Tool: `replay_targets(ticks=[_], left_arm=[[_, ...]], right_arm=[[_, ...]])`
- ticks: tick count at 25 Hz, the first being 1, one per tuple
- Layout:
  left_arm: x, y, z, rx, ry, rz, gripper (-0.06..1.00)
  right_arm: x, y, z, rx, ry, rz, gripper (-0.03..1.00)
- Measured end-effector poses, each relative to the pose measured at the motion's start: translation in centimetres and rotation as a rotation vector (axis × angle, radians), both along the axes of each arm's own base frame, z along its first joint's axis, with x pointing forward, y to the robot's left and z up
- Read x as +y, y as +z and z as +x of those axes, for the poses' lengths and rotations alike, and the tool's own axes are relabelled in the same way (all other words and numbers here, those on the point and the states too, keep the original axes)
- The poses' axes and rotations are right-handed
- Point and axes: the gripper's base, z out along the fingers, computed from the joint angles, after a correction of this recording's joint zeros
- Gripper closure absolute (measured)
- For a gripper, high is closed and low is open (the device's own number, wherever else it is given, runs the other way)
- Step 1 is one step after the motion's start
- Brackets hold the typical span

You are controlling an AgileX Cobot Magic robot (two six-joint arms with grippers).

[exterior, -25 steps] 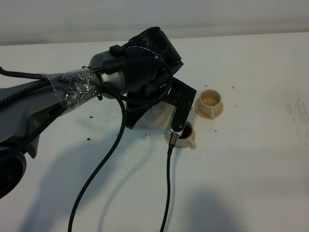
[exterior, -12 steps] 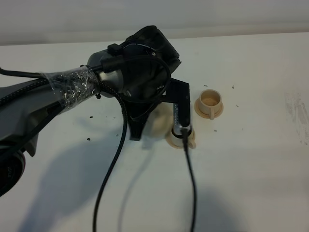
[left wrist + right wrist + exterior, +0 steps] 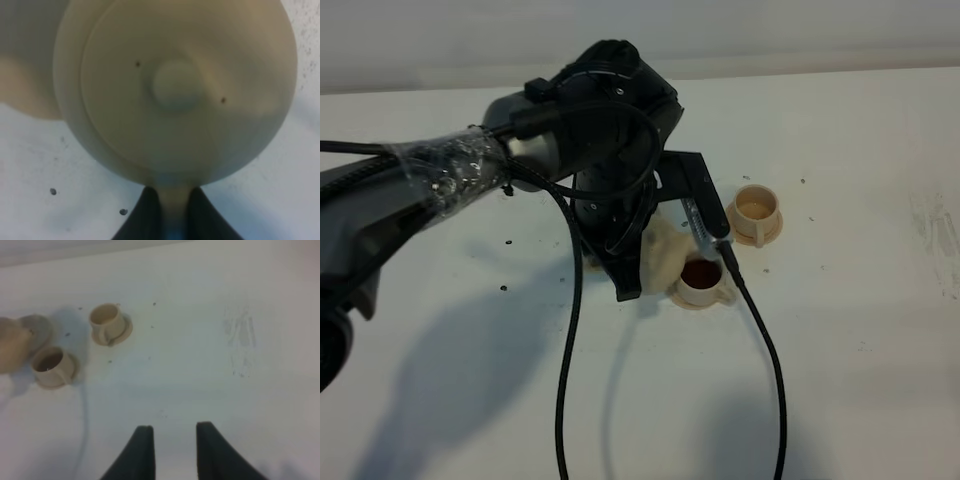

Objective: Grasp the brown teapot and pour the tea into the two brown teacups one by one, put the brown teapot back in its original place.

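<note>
Left end effector (image 3: 170, 212): clamped on the brown teapot's (image 3: 175, 90) loop handle.
Brown teapot: lifted above the counter (image 3: 840, 330) near its middle, just beside the near teacup (image 3: 701, 280).
Near teacup: holds dark tea.
Far teacup (image 3: 754, 210): on its saucer, pale inside.
Right end effector (image 3: 172, 450): jaws narrow, holding nothing, above bare counter.

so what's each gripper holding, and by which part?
Left gripper holds the teapot by its handle, clamped between the fingers. Right gripper holds nothing.
</note>
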Motion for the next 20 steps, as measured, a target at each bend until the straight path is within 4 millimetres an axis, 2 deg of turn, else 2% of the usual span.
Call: replay_targets(ticks=[3,5,13,16,20], left_arm=[[0.5,1.1,-0.6,-0.016,0.029,-0.017,0.84],[0.9,1.1,-1.0,-0.012,0.056,-0.010,0.84],[2.5,-2.9,-2.8,-0.049,0.090,-0.059,0.84],[2.4,-2.7,-2.6,-0.090,0.079,-0.080,0.84],[2.0,-0.6,-1.4,-0.180,0.050,-0.088,0.84]], right_arm=[[0.0,0.0,0.0,0.000,0.000,0.000,0.73],[0.0,0.0,0.0,0.000,0.000,0.000,0.73],[0.0,0.0,0.0,0.000,0.000,0.000,0.73],[0.0,0.0,0.0,0.000,0.000,0.000,0.73],[0.0,0.0,0.0,0.000,0.000,0.000,0.73]])
